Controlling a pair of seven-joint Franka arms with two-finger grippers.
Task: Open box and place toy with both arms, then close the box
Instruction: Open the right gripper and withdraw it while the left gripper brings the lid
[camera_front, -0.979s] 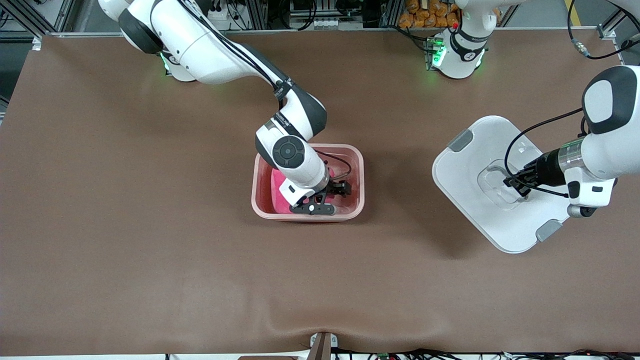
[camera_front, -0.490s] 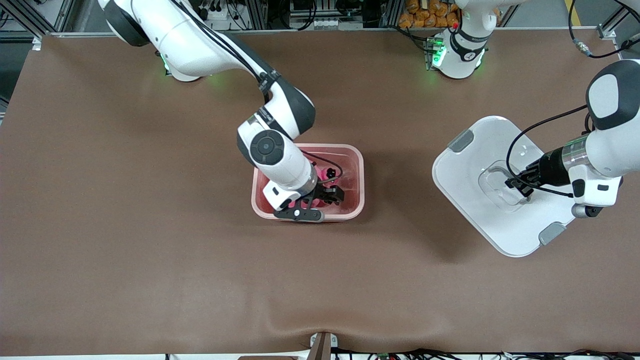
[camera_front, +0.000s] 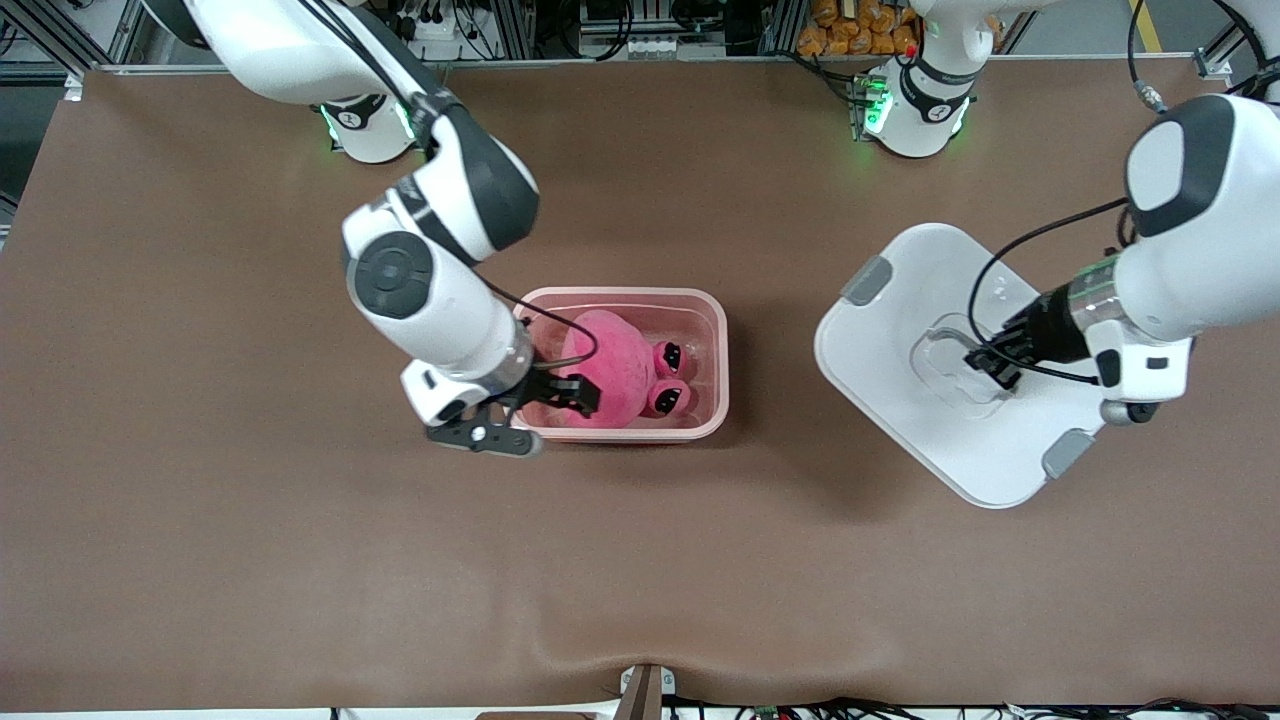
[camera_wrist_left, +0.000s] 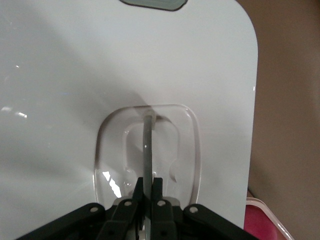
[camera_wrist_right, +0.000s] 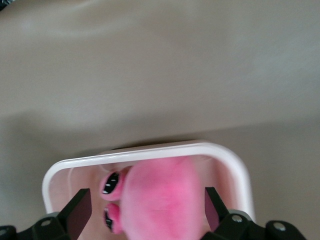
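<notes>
The toy (camera_front: 612, 372) lies in the box (camera_front: 715, 345) at mid-surface, the right claw (camera_front: 560, 395) spread wide over its nine-o'clock end, while at three o'clock the left claw (camera_front: 985, 362) pinches the lid (camera_front: 900, 400) by its handle.

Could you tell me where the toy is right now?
The toy lies in the open box near the table's middle, with the open right gripper over it.

toy (camera_front: 615, 381) sat in the box (camera_front: 700, 302), mid-table. lid (camera_front: 900, 400) was off, well apart from box, toward left arm's end. right gripper (camera_front: 562, 392) over box's edge by the toy; left gripper (camera_front: 985, 362) at lid's centre handle (camera_wrist_left: 148, 145).
</notes>
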